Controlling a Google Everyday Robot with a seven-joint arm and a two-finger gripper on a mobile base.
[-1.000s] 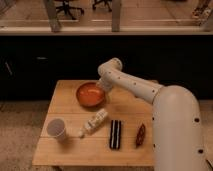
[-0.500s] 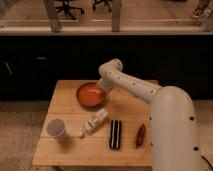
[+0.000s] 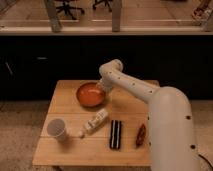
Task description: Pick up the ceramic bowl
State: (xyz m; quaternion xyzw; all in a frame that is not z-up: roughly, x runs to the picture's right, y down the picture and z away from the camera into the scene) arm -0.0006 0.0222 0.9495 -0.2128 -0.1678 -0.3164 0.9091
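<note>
Here | gripper [image 3: 105, 86]: jaws spread wide, poised at the 3 o'clock rim of the ceramic bowl [image 3: 89, 95], contact unclear | bowl: sits on the wooden table [image 3: 75, 150], toward its 12 o'clock edge

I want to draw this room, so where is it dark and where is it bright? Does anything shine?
Camera view: the wall behind is dark, the wooden table is lit warmly. Same camera view: the orange bowl gleams a little inside, and the claw at its rim looks dim under the arm.
</note>
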